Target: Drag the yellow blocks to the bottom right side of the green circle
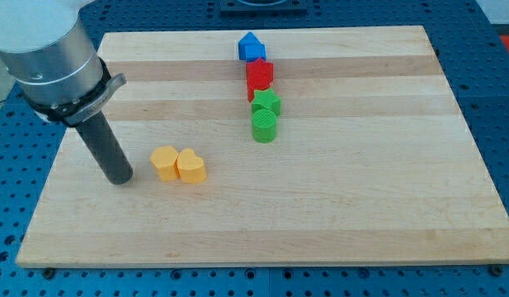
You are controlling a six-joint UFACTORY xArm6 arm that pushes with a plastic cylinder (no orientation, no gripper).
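Worktop: a pale wooden board (361, 206) fills the frame, resting on a blue perforated base (501, 124).
Arm: a grey cylindrical housing with a straight dark rod descends at the view's left; there is no end effector with jaws to read as apart or together.
My tip (120, 179): planted on the worktop just left of the yellow pair, a small gap between.
Yellow blocks: a yellow hexagon-like block (164, 162) and a yellow heart-shaped block (191, 166) sit touching, left of centre, well apart from the green circle and to its lower left.
Column near the top centre: blue house-shaped block (251, 47), red block (260, 76), green block (266, 102), then green circular cylinder (264, 126), packed closely.
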